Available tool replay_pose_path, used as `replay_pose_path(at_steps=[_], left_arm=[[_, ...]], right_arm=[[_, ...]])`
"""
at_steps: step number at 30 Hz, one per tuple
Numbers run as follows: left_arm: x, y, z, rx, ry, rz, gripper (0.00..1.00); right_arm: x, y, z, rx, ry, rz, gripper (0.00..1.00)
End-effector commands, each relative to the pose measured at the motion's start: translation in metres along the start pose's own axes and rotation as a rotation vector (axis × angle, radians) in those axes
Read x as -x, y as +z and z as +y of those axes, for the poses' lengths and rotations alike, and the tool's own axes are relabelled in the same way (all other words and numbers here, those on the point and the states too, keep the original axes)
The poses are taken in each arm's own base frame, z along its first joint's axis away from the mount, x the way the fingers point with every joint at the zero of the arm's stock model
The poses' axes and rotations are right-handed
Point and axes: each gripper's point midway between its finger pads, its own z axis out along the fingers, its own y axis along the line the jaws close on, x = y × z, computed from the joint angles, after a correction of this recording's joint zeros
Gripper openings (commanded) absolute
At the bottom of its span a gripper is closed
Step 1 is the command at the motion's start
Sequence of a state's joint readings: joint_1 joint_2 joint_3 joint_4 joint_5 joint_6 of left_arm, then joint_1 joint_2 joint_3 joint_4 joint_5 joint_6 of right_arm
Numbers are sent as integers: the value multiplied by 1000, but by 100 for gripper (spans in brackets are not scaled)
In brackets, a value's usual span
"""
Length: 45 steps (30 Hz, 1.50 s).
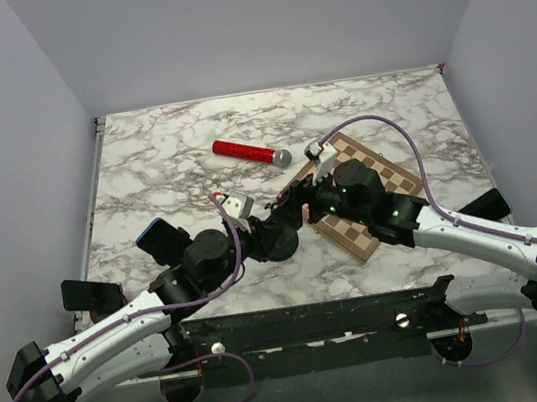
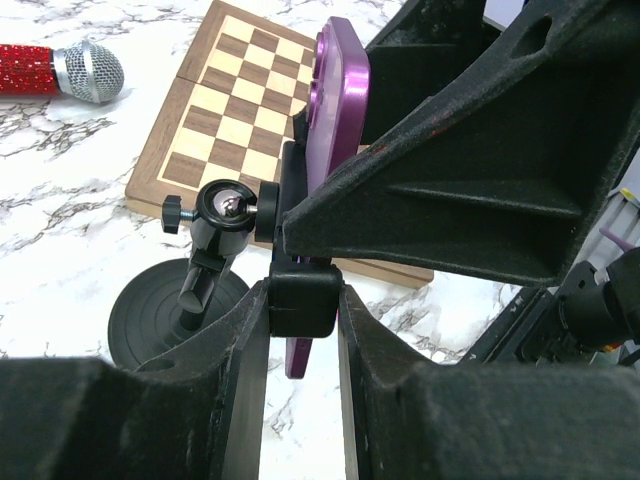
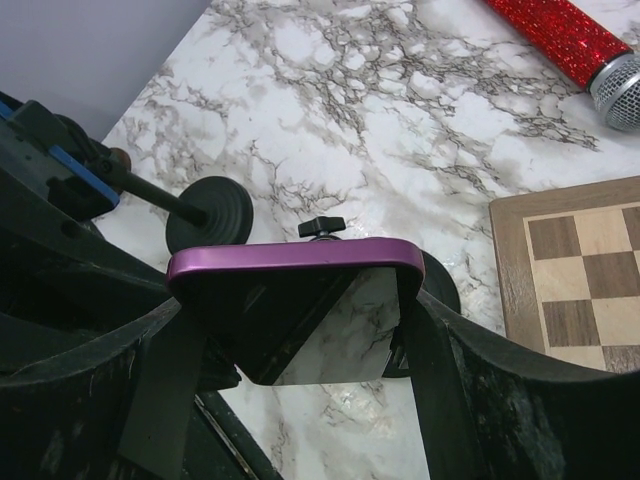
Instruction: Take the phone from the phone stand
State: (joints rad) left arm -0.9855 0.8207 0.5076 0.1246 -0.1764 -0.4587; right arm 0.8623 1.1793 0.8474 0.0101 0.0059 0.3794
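A purple phone (image 3: 300,262) stands on edge in a black stand, also in the left wrist view (image 2: 338,110). My right gripper (image 3: 300,325) is shut on the phone, one finger on each side edge. My left gripper (image 2: 302,325) is shut on the stand's black clamp block (image 2: 302,295) under the phone. The stand's ball joint (image 2: 225,205) and round base (image 2: 160,318) sit to its left on the marble. In the top view both grippers (image 1: 270,223) (image 1: 301,201) meet at the table's middle and hide the phone.
A wooden chessboard (image 1: 387,178) lies right of the stand, also in the left wrist view (image 2: 240,90). A red glitter microphone (image 1: 251,151) lies beyond, towards the back. The marble table top (image 1: 161,156) has raised edges at the sides.
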Motion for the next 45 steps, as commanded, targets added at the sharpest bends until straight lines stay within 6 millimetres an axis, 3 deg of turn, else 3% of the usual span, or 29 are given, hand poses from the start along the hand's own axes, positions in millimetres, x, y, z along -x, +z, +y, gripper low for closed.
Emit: replay_pose_path(at_steps=[1,9,11,17,20,26,32,37,40,43,44,45], left_arm=[[-37,-17,42,197,9,116,0],[-38,-28,48,217,9,125,0],[-36,-30,45,195,5,127,0],[-33,-21,12,-44,-31,126,0],[-39,-19,12,-62,-50,158,0],[-38,-15,19,-56,-53,140,0],[-37,-12,21,-46,-39,141,0],[-33,-11,23,-33,-25,133,0],[-31,-10,22,-31,-19,136,0],[-30,-12,19,-39,-24,148,0],[-32,-13,19,-38,-27,166,5],[-33,-15,18,-41,-30,176,20]], right_arm=[[12,-22,-96,-481,-13,-82,1],[10,-27,-107,-505,-110,-103,1],[7,-20,-89,-374,-191,-90,1],[-12,-2,-28,1,-251,-7,1],[-21,0,-9,118,-269,34,1],[-19,-12,16,245,-238,44,1],[2,-46,52,390,-167,16,1],[3,-64,65,448,-127,45,1],[16,-64,51,333,-84,14,1],[33,-62,5,33,-33,-32,1],[35,-62,-13,-76,-27,-37,1],[38,-63,-25,-144,-27,-42,1]])
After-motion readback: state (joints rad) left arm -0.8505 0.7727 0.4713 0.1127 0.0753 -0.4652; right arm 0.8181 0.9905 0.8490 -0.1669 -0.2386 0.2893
